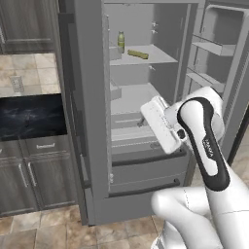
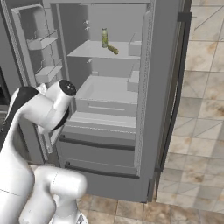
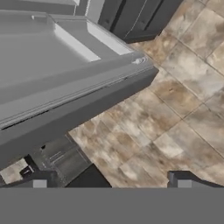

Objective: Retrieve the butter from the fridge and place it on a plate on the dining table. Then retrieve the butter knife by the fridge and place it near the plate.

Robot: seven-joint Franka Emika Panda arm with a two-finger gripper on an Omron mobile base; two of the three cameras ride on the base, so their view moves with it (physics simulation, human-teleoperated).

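Butter (image 1: 137,54), a slim olive bar, lies on the smooth grey fridge (image 1: 92,146) shelf; my claw (image 3: 109,181) hangs spread apart, empty, above tan stone tiles (image 3: 183,96).

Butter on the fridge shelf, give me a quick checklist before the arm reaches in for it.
1. Fridge doors open: ok, both stand wide.
2. Butter in sight: ok, lying on the upper shelf.
3. Path past the green bottle: ok, the bottle stands beside the butter, apart from it.
4. Gripper jaws open and empty: ok, tips stand wide with only floor tiles and a dark panel corner between them.
5. Gripper aimed at the butter: not ok, the hand view looks down at the fridge's lower front and the floor.
6. Gripper raised to shelf level: not ok, the wrist is low, at drawer level.
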